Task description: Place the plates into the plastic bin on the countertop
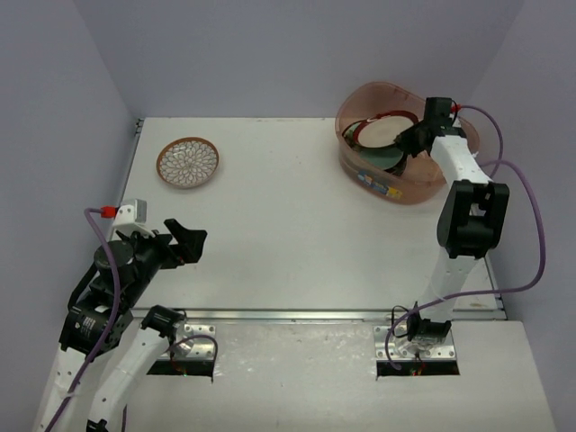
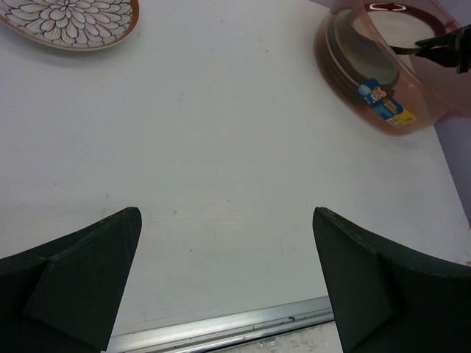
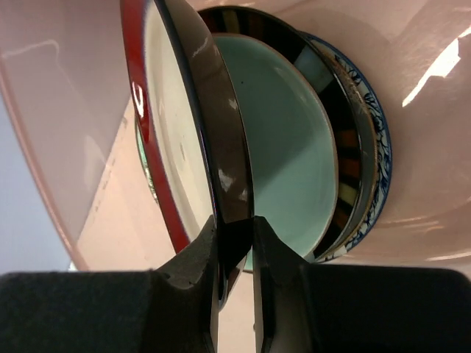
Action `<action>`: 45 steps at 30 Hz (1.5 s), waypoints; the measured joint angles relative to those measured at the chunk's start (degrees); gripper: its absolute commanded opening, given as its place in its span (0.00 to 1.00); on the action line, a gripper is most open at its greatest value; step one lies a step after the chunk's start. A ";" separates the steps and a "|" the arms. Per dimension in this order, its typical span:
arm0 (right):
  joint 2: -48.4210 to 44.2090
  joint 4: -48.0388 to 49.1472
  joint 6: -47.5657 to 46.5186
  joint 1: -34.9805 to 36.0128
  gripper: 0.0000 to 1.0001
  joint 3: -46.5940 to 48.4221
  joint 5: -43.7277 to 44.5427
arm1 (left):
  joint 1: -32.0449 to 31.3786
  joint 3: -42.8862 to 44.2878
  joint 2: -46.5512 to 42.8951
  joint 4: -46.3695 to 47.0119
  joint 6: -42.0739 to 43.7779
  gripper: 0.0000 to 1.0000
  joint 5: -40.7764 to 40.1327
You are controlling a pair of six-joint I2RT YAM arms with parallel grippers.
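Right fingers (image 3: 195,257) clamp the rim of the red-rimmed plate (image 3: 173,132), held on edge inside the plastic bin (image 1: 364,175), touching the stacked plates (image 3: 287,147). Left fingers (image 2: 81,287) stand wide apart. In the top view, 1 floral plate (image 1: 188,163) lies on the tabletop (image 1: 288,234) at their 12 o'clock, nearer that arm.

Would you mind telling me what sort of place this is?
Probably a robot test booth rather than a kitchen: plain walls enclose a white table, and a left arm and right arm are bolted at its near edge.
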 measured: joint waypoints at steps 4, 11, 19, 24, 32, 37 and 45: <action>1.83 0.16 -0.34 -0.06 0.34 0.24 -3.22 | 0.00 0.00 0.00 0.02 -0.02 1.00 0.00; 1.87 -2.76 -4.93 -0.01 0.72 1.87 -5.39 | 0.00 0.00 0.06 0.04 -0.15 1.00 -0.02; 6.34 -13.81 -12.66 0.00 0.87 9.84 -4.81 | 0.00 0.00 1.39 0.02 -0.48 1.00 -0.08; 9.60 -18.44 -17.47 0.43 0.99 16.68 -4.96 | 0.00 0.02 4.02 -0.04 -2.01 1.00 -1.64; 10.47 -23.08 -23.50 2.16 0.99 20.55 -7.89 | 0.00 -0.97 14.10 3.76 -8.69 1.00 -1.75; 3.99 -23.40 -25.54 3.78 0.99 16.52 -7.21 | 0.01 -3.24 20.59 9.89 -14.45 1.00 -2.10; -29.38 -13.74 -26.96 9.54 0.99 3.28 -7.08 | 8.73 -1.16 40.40 20.70 -23.73 1.00 -4.90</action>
